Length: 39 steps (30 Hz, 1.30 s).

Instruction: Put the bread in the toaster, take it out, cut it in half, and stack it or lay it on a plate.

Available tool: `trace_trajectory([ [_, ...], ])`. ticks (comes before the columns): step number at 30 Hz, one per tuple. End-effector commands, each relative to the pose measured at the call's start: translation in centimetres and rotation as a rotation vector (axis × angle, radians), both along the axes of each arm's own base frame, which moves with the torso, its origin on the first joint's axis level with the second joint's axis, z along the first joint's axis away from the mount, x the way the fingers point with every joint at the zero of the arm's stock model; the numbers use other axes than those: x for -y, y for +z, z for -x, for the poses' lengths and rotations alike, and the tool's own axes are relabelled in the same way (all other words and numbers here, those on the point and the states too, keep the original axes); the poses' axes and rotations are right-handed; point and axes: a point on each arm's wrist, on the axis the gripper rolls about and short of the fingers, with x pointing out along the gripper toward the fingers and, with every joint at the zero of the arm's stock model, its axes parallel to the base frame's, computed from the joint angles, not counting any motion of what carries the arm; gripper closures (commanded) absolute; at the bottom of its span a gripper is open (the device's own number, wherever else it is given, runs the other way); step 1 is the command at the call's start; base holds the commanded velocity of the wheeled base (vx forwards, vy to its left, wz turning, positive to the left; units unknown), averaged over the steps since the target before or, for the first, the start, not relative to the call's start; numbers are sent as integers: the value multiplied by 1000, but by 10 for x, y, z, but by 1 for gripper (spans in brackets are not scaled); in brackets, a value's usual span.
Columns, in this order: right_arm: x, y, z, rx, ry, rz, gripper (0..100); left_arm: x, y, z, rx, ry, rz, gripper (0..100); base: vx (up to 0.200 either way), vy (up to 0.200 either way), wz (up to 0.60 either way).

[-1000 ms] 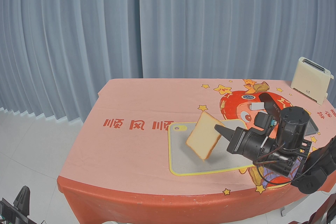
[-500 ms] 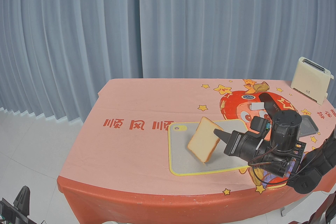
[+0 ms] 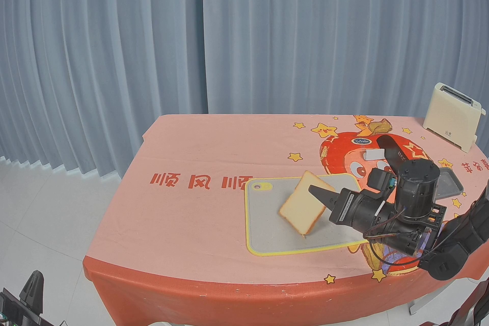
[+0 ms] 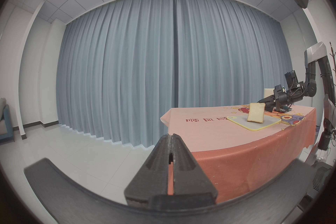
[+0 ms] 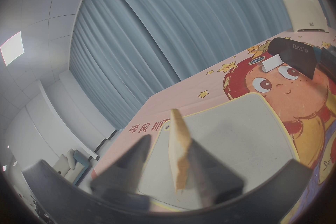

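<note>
- Head view: a slice of bread (image 3: pixel 301 207) is seen tilted above a grey, yellow-rimmed cutting board (image 3: pixel 267 235). Its lowest corner is down at the board's surface, but whether it touches cannot be told.
- The right gripper (image 3: pixel 313 189) is stretched in from the robot's right. One dark finger is laid against the upper right part of the slice.
- The board is laid on a table draped in a pink-orange cloth (image 3: pixel 193 220) printed with stars and a large apple figure.
- A cream toaster (image 3: pixel 453 123) is stood at the far right corner of the table, well apart from the board.
- A black tool with a white tag (image 3: pixel 389 148) is laid on the apple print beyond the right arm. A grey tray (image 3: pixel 451 182) is partly hidden behind that arm.
- A blue-grey curtain (image 3: pixel 204 21) is hung behind the table.
- Left wrist view: the left gripper (image 4: pixel 170 161) is held out over the floor, off to the table's left. Its fingers are pressed together with nothing between them.
- Farther off, the slice is seen standing nearly upright on the board, with the right gripper just beside it.
- Right wrist view: the slice is seen edge-on between the right gripper's fingers, which are spread apart.
- The slice is leaned against one finger, and a clear gap is left to the other, so it is not clamped.
- The board is seen beneath the slice, with the black tool and the toaster beyond it.
</note>
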Motion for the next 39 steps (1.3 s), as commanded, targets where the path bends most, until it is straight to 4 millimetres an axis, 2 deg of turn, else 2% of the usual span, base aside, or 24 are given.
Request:
trace_trajectory([
  [1, 9, 4, 0, 14, -27, 4, 0, 0, -5, -1, -8, 0, 0, 100, 0, 0, 0],
  [5, 25, 21, 11, 65, -42, 25, 0, 0, -5, -1, -8, 0, -1, 100, 0, 0, 0],
  [11, 24, 14, 13, -7, -56, 116, 0, 0, -5, -1, -8, 0, -1, 100, 0, 0, 0],
  [15, 13, 7, 7, -17, -91, 145, 0, 0, -5, -1, -8, 0, 0, 100, 0, 0, 0],
  [16, 10, 0, 5, -31, -107, 167, 0, 0, -5, -1, -8, 0, 0, 100, 0, 0, 0],
  [25, 8, -9, 11, -62, -82, 187, 0, 0, -5, -1, -8, 0, 0, 100, 0, 0, 0],
  [33, 13, -7, 17, -73, -80, 204, 0, 0, -5, -1, -8, 0, 0, 100, 0, 0, 0],
  [39, 21, 6, 29, -118, -59, 235, 0, 0, -5, -1, -8, 0, 0, 100, 0, 0, 0],
])
